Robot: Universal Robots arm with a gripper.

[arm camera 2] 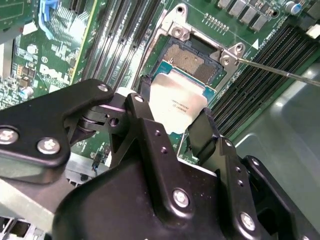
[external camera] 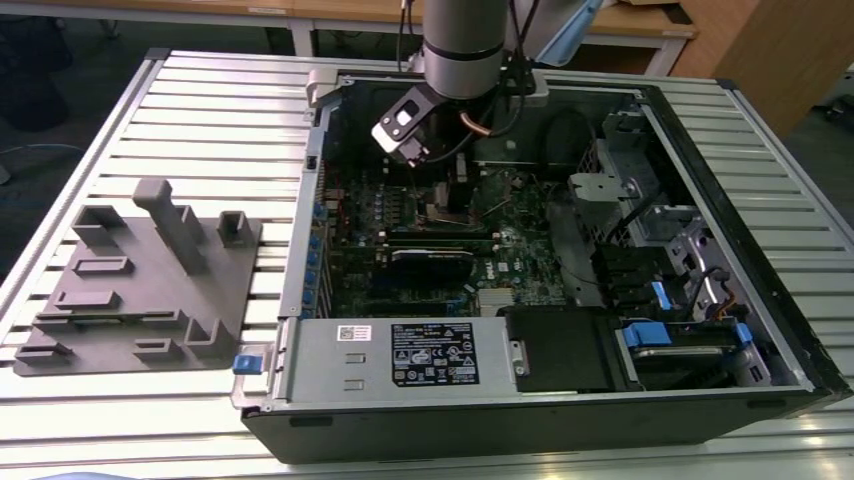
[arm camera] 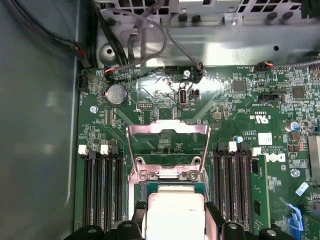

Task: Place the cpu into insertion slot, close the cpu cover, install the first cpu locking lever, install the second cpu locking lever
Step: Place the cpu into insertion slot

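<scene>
A slatted metal table (external camera: 227, 110) carries one open computer case (external camera: 534, 430) lying on its side. On the exterior view's left, beside the case, lies one grey fixture (external camera: 147, 280) with upright blocks. The arm (external camera: 465, 50) reaches down into the case from above. A silver power supply (external camera: 400, 355) fills the near end of the case. Blue-tabbed drive bays (external camera: 661, 335) sit at the exterior view's right.

Inside, the green board (arm camera: 225, 100) covers the case floor. Loose cables (arm camera: 145, 40) loop along the case wall beyond it. Two banks of black memory slots flank the socket, one (arm camera: 102, 185) on each side (arm camera: 232, 185). One green card (arm camera: 260, 192) stands just beside the second bank. One coin battery (arm camera: 116, 93) sits near a corner of the board.

The cover (arm camera: 167, 131) is tilted up at the socket's hinge end, and the board shows through its window. One thin lever (arm camera 2: 280, 71) slants away from a socket corner, raised off the board.

The socket (arm camera 2: 192, 57) lies uncovered, with part of its pin field bare. The gripper (arm camera 2: 172, 114) hangs over its edge, the jaws about half open. Its two black fingers (arm camera 2: 202, 132) pinch opposite edges of the single cpu (arm camera 2: 177, 100). The cpu is level, grey top up, and overlaps one side of the socket. Whether it touches the socket cannot be told.
</scene>
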